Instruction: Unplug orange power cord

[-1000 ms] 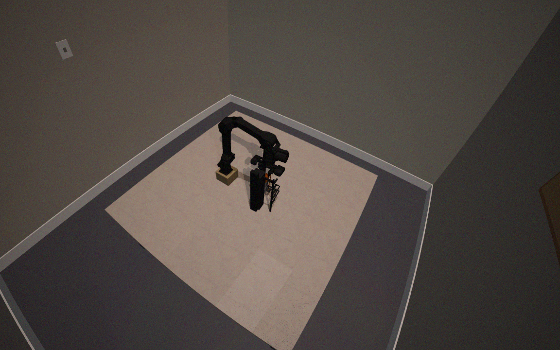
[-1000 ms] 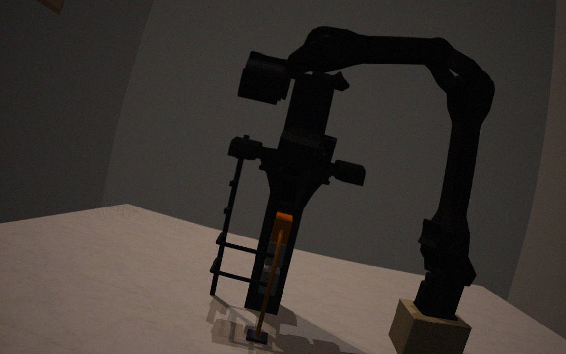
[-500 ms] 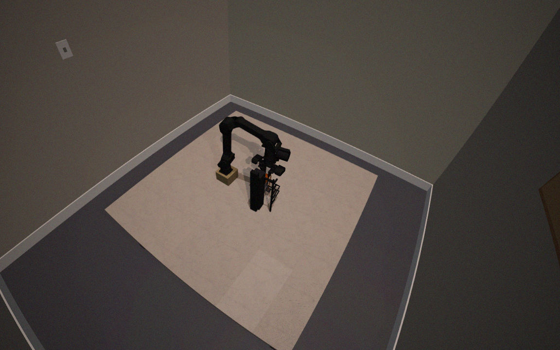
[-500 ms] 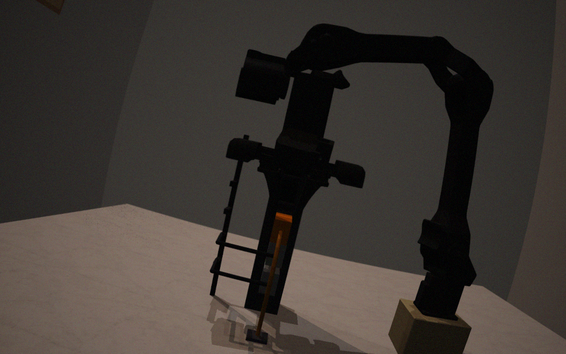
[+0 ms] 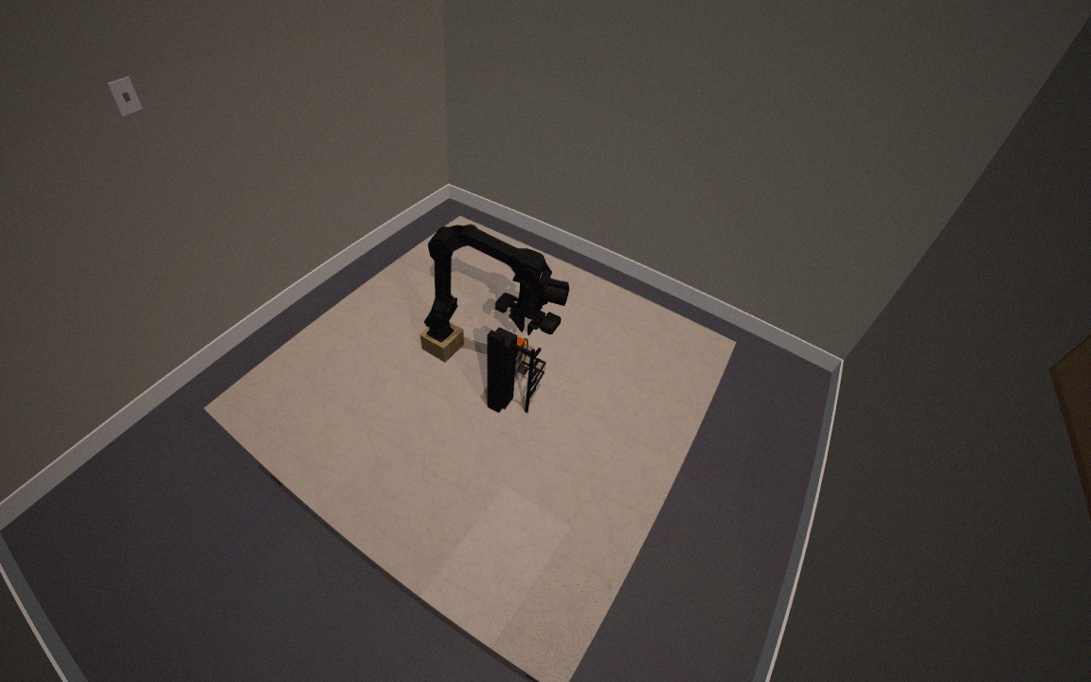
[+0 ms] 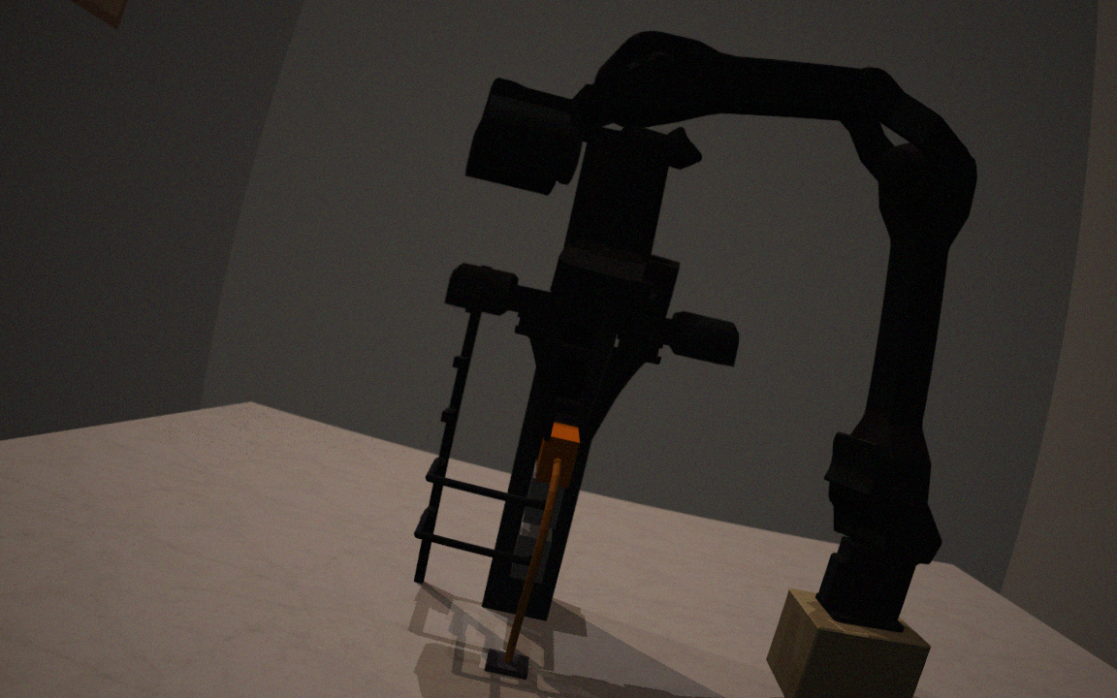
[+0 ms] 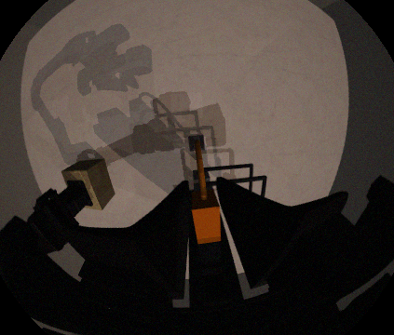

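Inward from the far corner of the table point(image 5: 380, 423) point(image 6: 154, 521) point(image 7: 276, 70), as the top view shows it, the black power strip point(image 5: 499, 373) point(image 6: 506, 586) stands upright, with a dark frame point(image 5: 529, 381) point(image 6: 435, 498) point(image 7: 251, 177) beside it. The orange plug point(image 5: 521, 342) point(image 6: 559, 457) point(image 7: 207, 225) is at the upper end of the strip and appears seated; insertion depth cannot be confirmed. From the plug, the orange cord point(image 6: 533, 565) point(image 7: 200, 167) runs to a small dark block point(image 6: 506, 664) point(image 7: 196, 142) on the table. The step in hand is judged to be alignment for the grasp, with extraction not yet done. The tool point(image 5: 525, 330) point(image 6: 566, 416) point(image 7: 202, 184) is partly open and grips nothing; in the wrist view the plug lies between the finger outlines, with a pale gap on one side. The next move calls for centring the fingers on the plug body, closing on it, then pulling it straight off the socket face before release. The arm point(image 5: 494, 245) point(image 6: 788, 86) rises from its base block point(image 5: 440, 343) point(image 6: 857, 659) point(image 7: 103, 183), nearer the far corner, reaches across, and bends at the wrist so that the tool points down.
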